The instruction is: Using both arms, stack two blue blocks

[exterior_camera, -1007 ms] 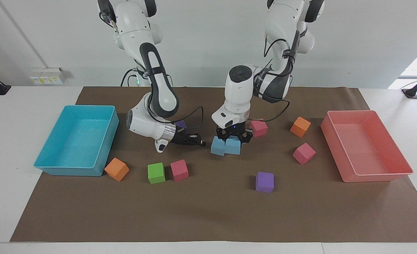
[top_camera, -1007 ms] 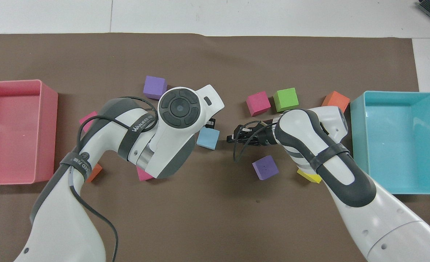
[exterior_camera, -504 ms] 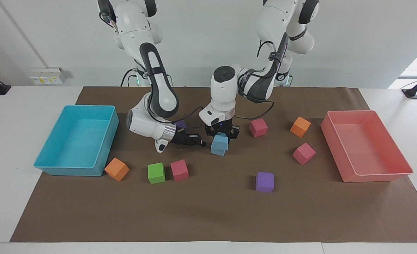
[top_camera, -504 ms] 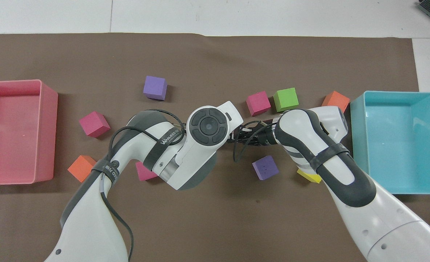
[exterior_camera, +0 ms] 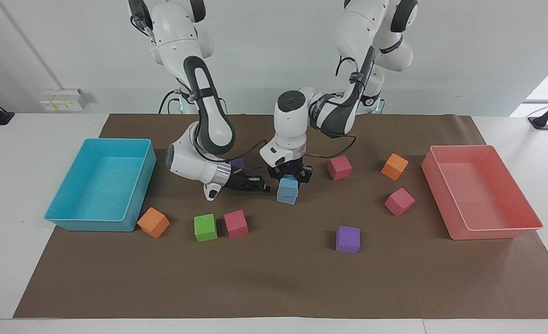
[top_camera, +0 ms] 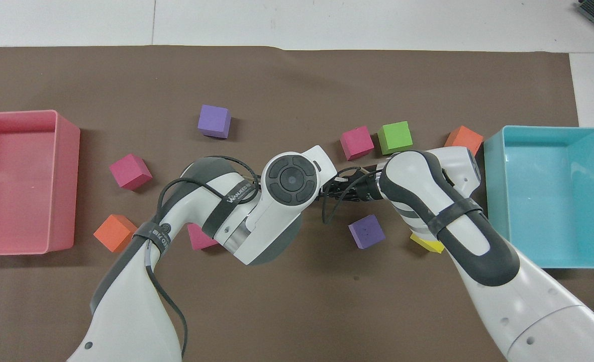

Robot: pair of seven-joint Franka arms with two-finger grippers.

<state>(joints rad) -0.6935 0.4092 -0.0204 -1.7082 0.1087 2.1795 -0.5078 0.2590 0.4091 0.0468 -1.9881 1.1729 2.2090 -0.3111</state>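
A: Status on the blue blocks?

B: Changed in the last second. The left hand (exterior_camera: 289, 176) was holding one cube up in the air with only the other on the brown mat; now it has carried it across and holds the upper blue block (exterior_camera: 288, 184) clenched, right on top of the lower blue block (exterior_camera: 286, 197). The two read as one column from the facing camera, near the middle of the desk (exterior_camera: 5, 195), beside the small purple cube (exterior_camera: 238, 163).

A: Seated square?

B: Close. The top cube looks a shade off toward the left arm's end, I judge. The overhead camera is no help; the left arm's wrist covers the stack.

A: And the right hand?

B: The right hand (exterior_camera: 259, 187) sits low over the mat just beside the stack, fingertips pinched together on nothing, not touching the blocks as far as I can tell. It hasn't moved in that second.

A: So what's left?

B: My reading: release and lift straight up. Risk is the foam clinging to the fingers and dragging the top cube off.
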